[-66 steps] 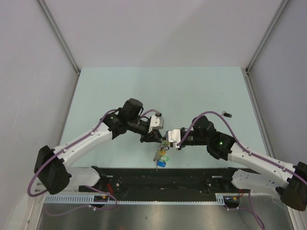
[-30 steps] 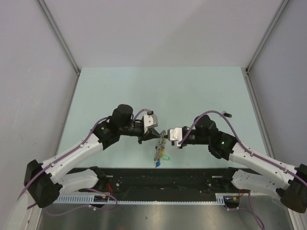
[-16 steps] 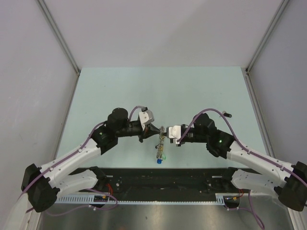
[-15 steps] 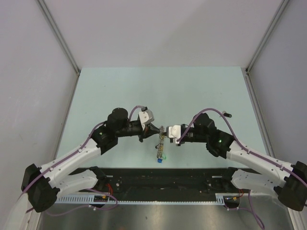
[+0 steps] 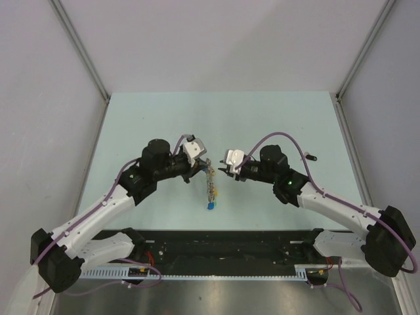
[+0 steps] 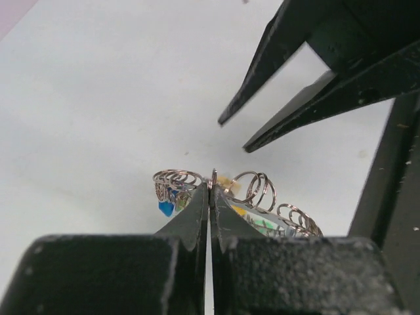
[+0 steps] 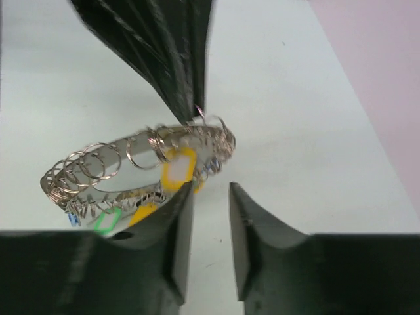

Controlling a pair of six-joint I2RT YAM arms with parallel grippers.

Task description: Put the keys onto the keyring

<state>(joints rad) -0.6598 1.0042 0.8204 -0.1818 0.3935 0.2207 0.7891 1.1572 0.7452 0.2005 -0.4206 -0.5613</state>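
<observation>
Over the middle of the tabletop (image 5: 275,125), the left fingers (image 6: 199,213) are pinched shut on the keyring (image 5: 210,186). The keys (image 5: 210,204) dangle below it, and the right fingers (image 7: 186,205), slightly parted, hover just right of it, gripping nothing.

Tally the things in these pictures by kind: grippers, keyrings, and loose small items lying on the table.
Grippers: 2, the left gripper and the right gripper
Keyring: 1
Small black item: 1
Total: 4
</observation>
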